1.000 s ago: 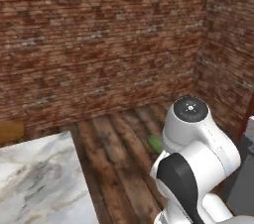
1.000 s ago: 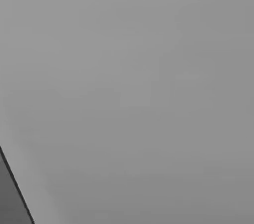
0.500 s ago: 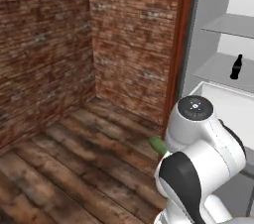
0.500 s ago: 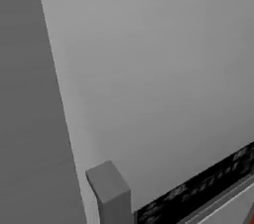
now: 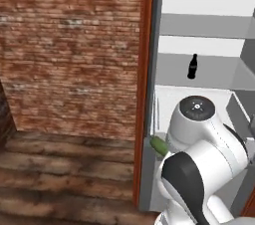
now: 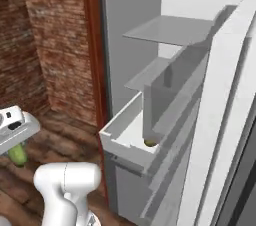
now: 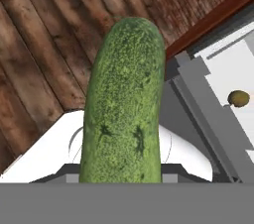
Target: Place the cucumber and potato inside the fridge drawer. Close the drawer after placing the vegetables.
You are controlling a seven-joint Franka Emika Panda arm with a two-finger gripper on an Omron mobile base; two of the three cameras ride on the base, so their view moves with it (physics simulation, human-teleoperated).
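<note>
Sitting in the fridge drawer (image 6: 125, 137), apparently, the potato (image 7: 238, 98); cucumber (image 7: 125, 109) outside.

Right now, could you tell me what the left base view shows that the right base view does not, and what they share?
Left base view alone: a small dark bottle standing on a grey fridge shelf. Right base view alone: a small round olive-brown potato in the fridge drawer. Both: the wide white fridge drawer pulled open, the elongated dark-green cucumber beside the white arm, the brick wall and the wooden floor.
</note>
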